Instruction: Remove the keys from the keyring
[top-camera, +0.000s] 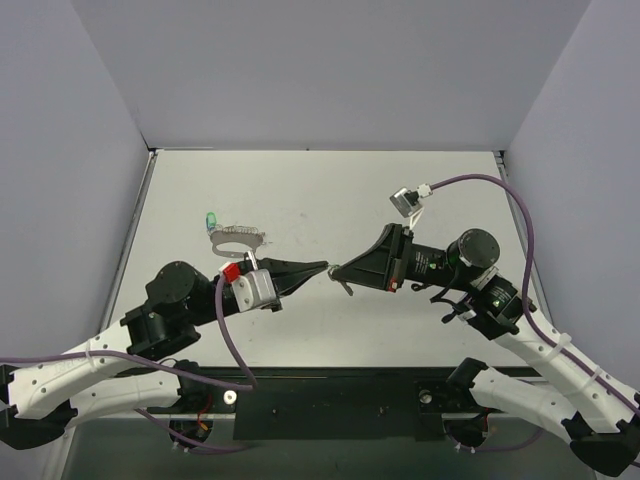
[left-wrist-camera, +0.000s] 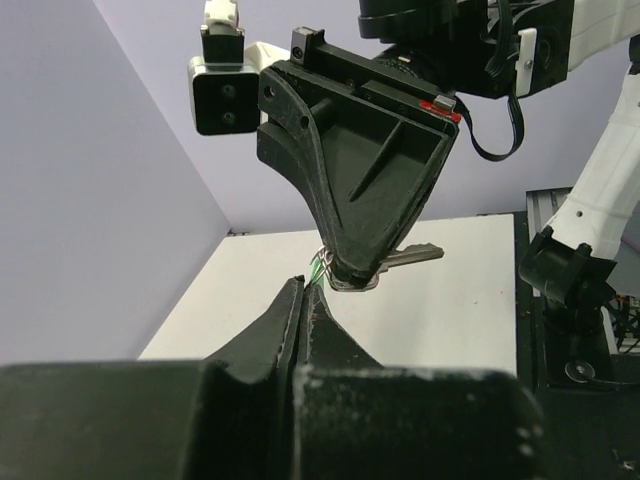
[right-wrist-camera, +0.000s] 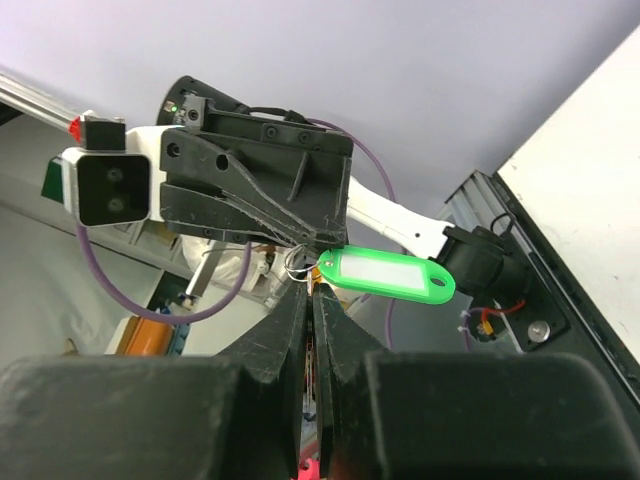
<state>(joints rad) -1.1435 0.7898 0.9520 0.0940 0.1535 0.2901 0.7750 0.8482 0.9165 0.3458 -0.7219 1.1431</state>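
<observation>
The silvery oval keyring (top-camera: 238, 238) with a jagged upper edge lies on the table at the left. A small green tag (top-camera: 211, 219) lies just beside it. My two grippers meet tip to tip above the table's middle. My left gripper (top-camera: 322, 267) (left-wrist-camera: 303, 283) is shut on the end of a green plastic tag (right-wrist-camera: 390, 275) with a white label. A small wire ring (right-wrist-camera: 298, 262) hangs at that end. My right gripper (top-camera: 336, 271) (right-wrist-camera: 310, 285) is shut on a silver key (left-wrist-camera: 412, 255) joined to the same ring. The join itself is hidden between the fingertips.
Grey walls enclose the white table (top-camera: 420, 190) at the left, back and right. The arm bases and a black rail (top-camera: 330, 395) run along the near edge. The right arm's purple cable (top-camera: 500, 190) loops above the table's right side.
</observation>
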